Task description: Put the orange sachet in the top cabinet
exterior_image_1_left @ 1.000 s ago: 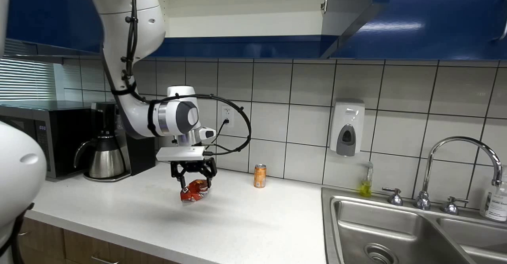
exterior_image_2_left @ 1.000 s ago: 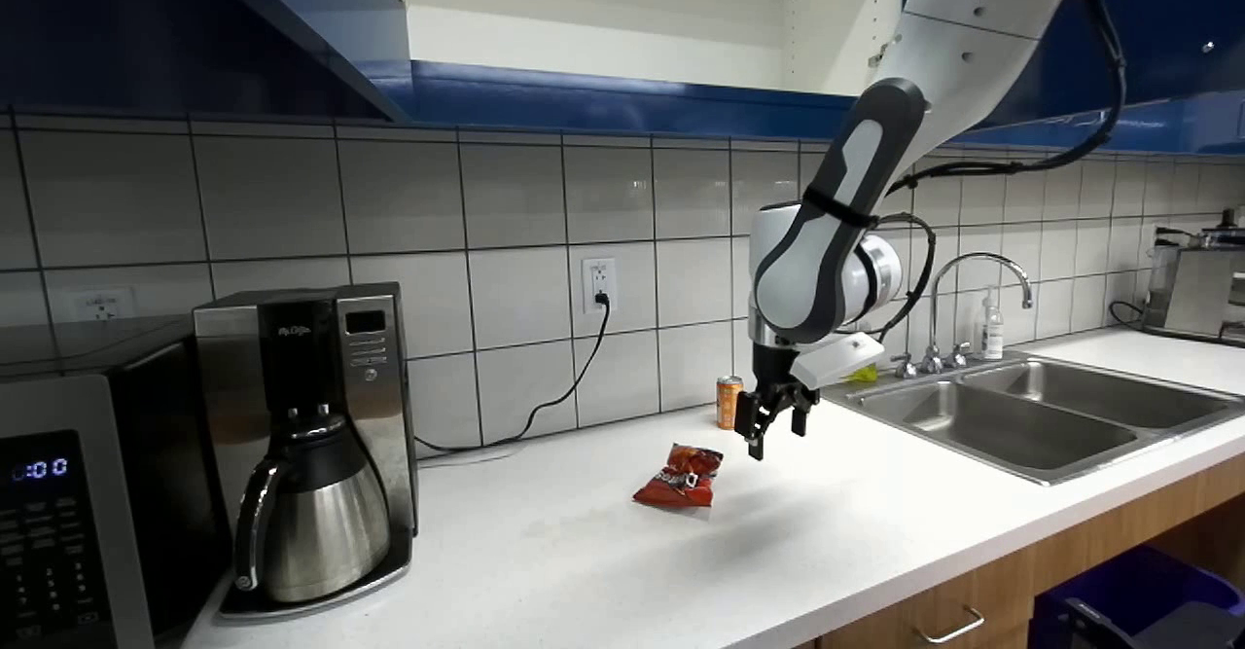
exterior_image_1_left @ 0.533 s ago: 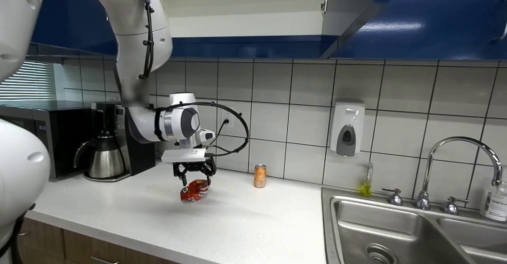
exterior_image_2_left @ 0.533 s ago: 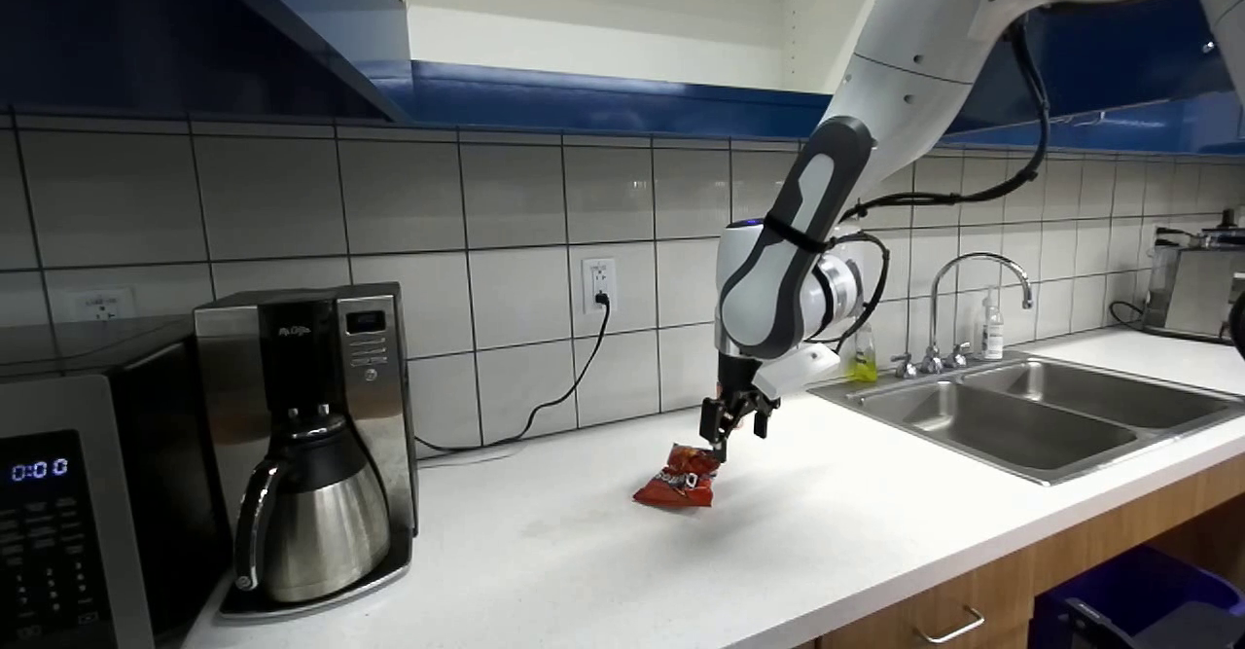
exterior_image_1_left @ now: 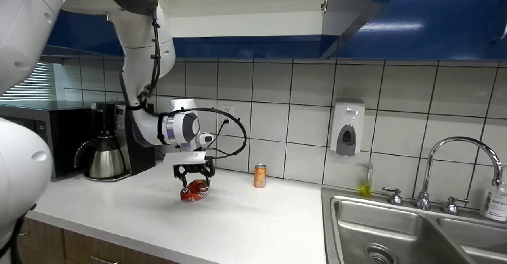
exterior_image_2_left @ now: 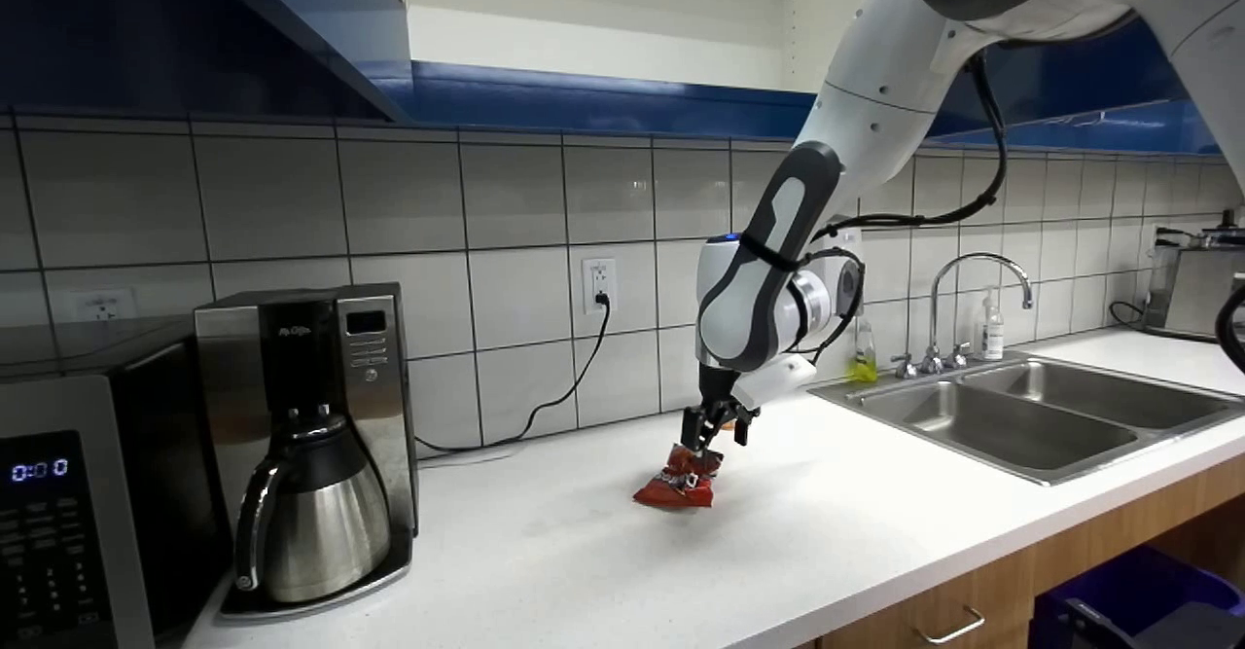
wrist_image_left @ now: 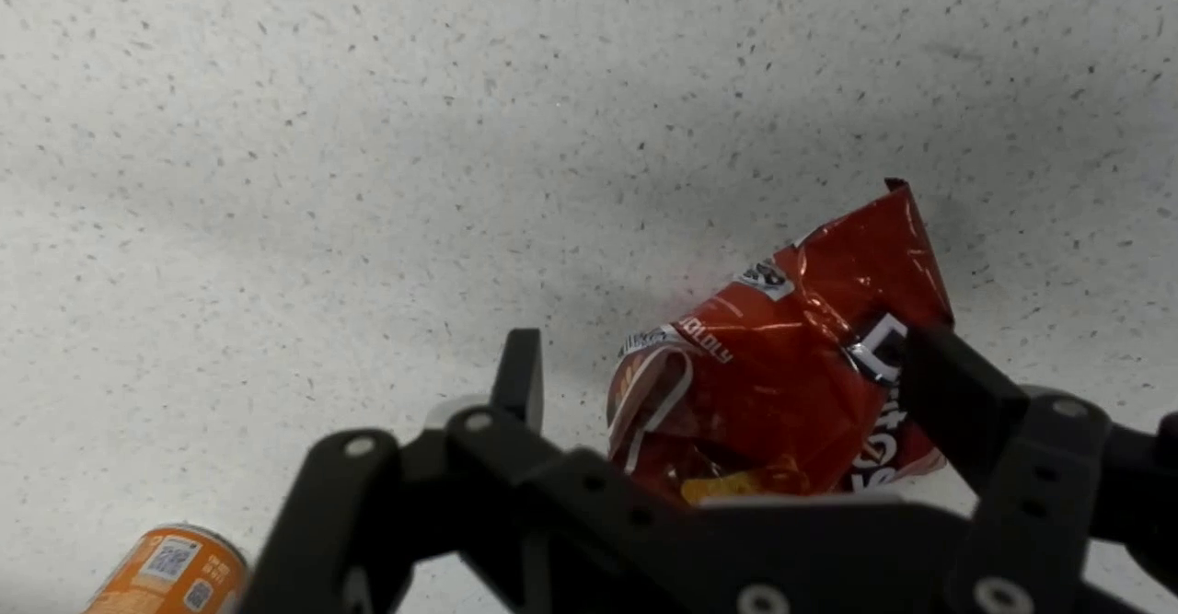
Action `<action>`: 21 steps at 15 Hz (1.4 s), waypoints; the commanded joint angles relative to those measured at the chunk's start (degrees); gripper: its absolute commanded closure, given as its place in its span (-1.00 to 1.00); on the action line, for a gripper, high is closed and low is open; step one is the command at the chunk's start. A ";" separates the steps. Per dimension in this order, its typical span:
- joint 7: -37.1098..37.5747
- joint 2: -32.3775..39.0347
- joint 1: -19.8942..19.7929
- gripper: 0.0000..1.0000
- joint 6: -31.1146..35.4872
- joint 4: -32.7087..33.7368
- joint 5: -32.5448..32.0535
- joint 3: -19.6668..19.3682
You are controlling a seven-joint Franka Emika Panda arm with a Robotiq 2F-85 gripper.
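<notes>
At the left, the boxy black-and-steel coffee maker [exterior_image_2_left: 306, 450] stands well apart from the work, so trouble there seems likely only if the white jointed arm [exterior_image_2_left: 880, 65] swung wide. Next comes the small, glossy red foil sachet with white lettering [exterior_image_2_left: 680, 483], lying crumpled on the white speckled counter [exterior_image_2_left: 545, 571]; I take it for the orange one meant. Over it the black two-fingered metal gripper [exterior_image_1_left: 197, 185] hangs with its fingers apart, nothing clamped between them. The right finger overlaps the sachet in the wrist view and the left finger stands clear, so the fit is off centre: a straight descent could press the right tip into the foil and shove it aside, and closing might pinch only a slick corner that slips free on the way up. Whether that finger touches it, I cannot tell. Overhead, the blue front edge [exterior_image_1_left: 245, 47] of the white-lined top cabinet [exterior_image_1_left: 245, 12] may catch the sachet if the lift stops short. Farther right, a sideways drift could topple the upright orange cylindrical metal can [exterior_image_1_left: 260, 175], and the blue cabinet door [exterior_image_1_left: 352, 14], swung outward, could snag the arm's black cable loop [exterior_image_1_left: 239, 120]
</notes>
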 commanded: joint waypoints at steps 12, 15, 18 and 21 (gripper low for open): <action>-1.73 8.56 1.05 -1.00 0.50 9.82 1.20 1.15; -1.90 9.43 1.17 -1.00 0.38 10.85 1.11 1.37; -1.73 9.92 1.25 -1.00 0.35 11.52 1.00 1.11; -1.75 9.99 1.22 -0.44 0.31 11.63 0.93 1.00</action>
